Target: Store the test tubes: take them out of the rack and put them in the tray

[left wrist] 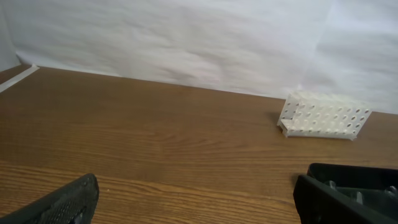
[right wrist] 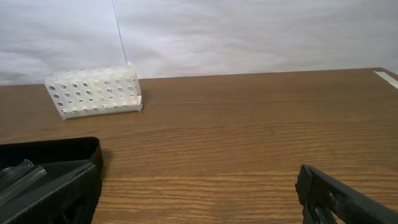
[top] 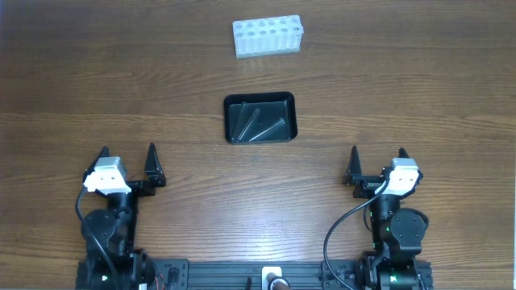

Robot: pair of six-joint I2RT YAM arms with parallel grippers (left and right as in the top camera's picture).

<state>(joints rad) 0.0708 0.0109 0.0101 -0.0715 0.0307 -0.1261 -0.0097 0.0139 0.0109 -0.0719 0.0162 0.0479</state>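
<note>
A white perforated rack (top: 268, 38) stands at the far middle of the table, with no tubes standing in it; it also shows as the rack (left wrist: 324, 116) and the rack (right wrist: 96, 92). Nearer lies a black tray (top: 260, 100) holding several clear test tubes (top: 258, 122). The tray's corner (left wrist: 373, 177) and tray wall (right wrist: 56, 151) appear in the wrist views, with tubes (right wrist: 18, 172) inside. My left gripper (top: 128, 166) rests open near the front left. My right gripper (top: 377, 164) rests open near the front right. Both are well short of the tray.
Bare wooden tabletop lies all around the tray and rack. A white backdrop (left wrist: 186, 37) rises behind the table's far edge. The arms' bases (top: 266, 274) stand on a black rail along the front edge.
</note>
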